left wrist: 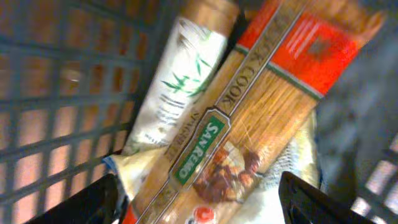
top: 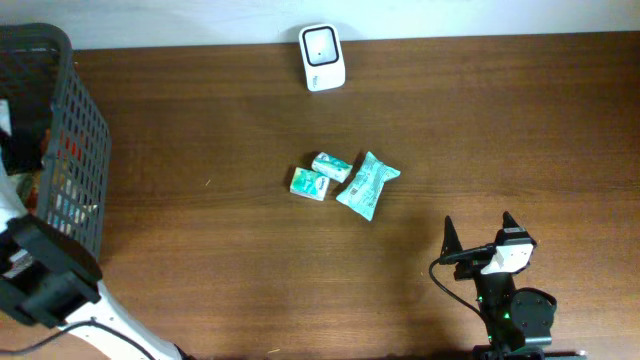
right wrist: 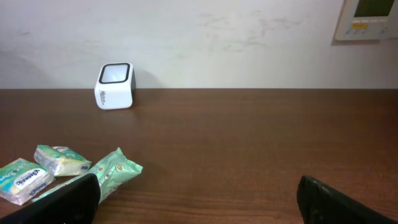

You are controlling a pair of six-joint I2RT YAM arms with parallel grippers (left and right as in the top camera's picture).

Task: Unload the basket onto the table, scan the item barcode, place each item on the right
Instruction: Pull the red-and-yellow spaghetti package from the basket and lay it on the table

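Observation:
My left gripper point(left wrist: 202, 202) reaches down into the dark plastic basket point(top: 85, 130), open, its two black fingers standing wide apart on either side of a pack of spaghetti point(left wrist: 261, 112) with a red and green label. No finger touches the pack. A white packet with green leaves point(left wrist: 177, 87) lies beside the spaghetti. The white barcode scanner point(top: 322, 57) stands at the table's far edge, also in the right wrist view point(right wrist: 115, 85). My right gripper point(top: 479, 228) rests at the near right of the table, open and with nothing between its fingers point(right wrist: 68, 199).
Three small green-and-white packets lie mid-table: two tissue packs point(top: 310, 183) point(top: 331, 166) and a larger pouch point(top: 367, 185). The basket's grid walls point(left wrist: 56, 93) close in around my left gripper. A white wall rises behind the table.

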